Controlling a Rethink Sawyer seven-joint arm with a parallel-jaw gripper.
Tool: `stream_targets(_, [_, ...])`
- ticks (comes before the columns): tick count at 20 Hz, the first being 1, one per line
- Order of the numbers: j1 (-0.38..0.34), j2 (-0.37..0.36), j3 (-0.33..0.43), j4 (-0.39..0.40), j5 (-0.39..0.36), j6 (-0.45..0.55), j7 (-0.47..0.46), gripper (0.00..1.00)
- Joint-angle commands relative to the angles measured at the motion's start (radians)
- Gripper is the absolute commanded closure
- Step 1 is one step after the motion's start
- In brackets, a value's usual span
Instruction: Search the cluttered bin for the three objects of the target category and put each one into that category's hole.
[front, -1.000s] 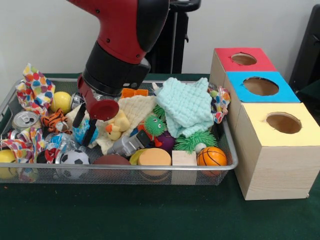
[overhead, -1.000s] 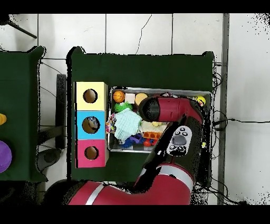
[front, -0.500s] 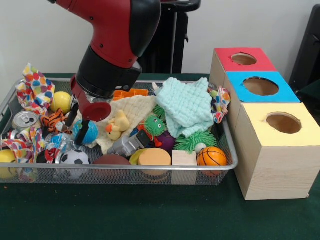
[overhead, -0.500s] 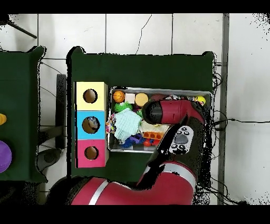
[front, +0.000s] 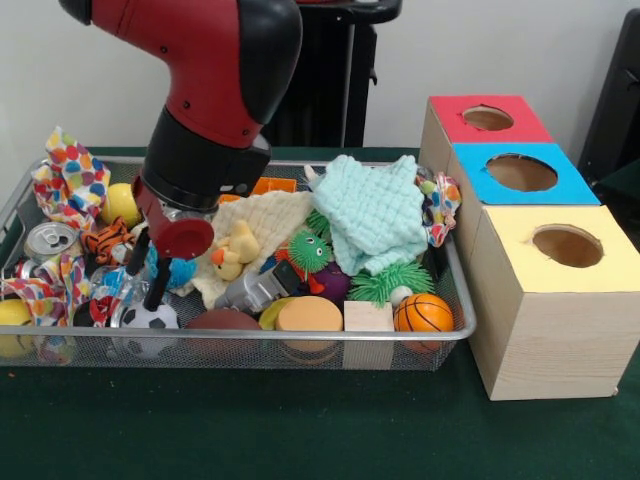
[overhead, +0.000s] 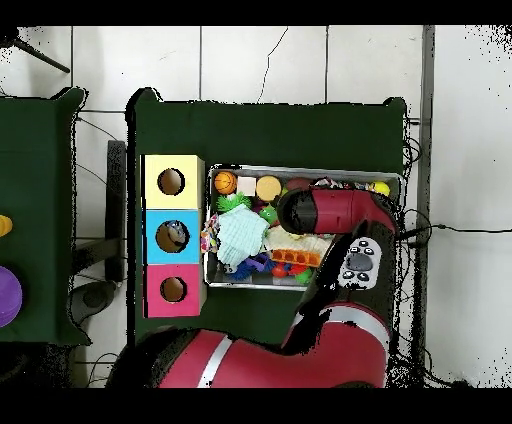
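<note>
A: Where are you seeing the gripper right now?

B: You are looking at it hanging low over the left part of the bin, just above a blue ball and a soccer ball. Its two dark fingers are standing apart, with nothing between them.

A: And what is lying beside it?

B: A yellow duck is sitting on a cream cloth just to the right; a tiger toy and a can are lying to the left.

A: Where is the hole?

B: You are finding it in the red-topped box, farthest back, well apart from the gripper. From overhead, the arm is covering the bin's right side.
</note>
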Motion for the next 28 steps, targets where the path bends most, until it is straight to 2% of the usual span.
stream_targets(1, [-0.048,0.033,0.175,0.026,-0.034,-0.053,-0.121,0.00])
stream_targets(6, [-0.062,0.056,0.184,0.004,-0.045,-0.044,-0.124,0.00])
stream_targets(14, [-0.051,0.030,0.171,0.025,-0.045,0.020,-0.124,0.00])
stream_targets(18, [-0.030,-0.031,0.132,0.055,-0.042,0.147,-0.157,0.00])
stream_targets(21, [-0.038,-0.068,0.134,0.080,-0.047,0.174,-0.184,0.00])
stream_targets(28, [-0.088,-0.108,0.165,0.143,-0.074,0.124,-0.218,0.00])
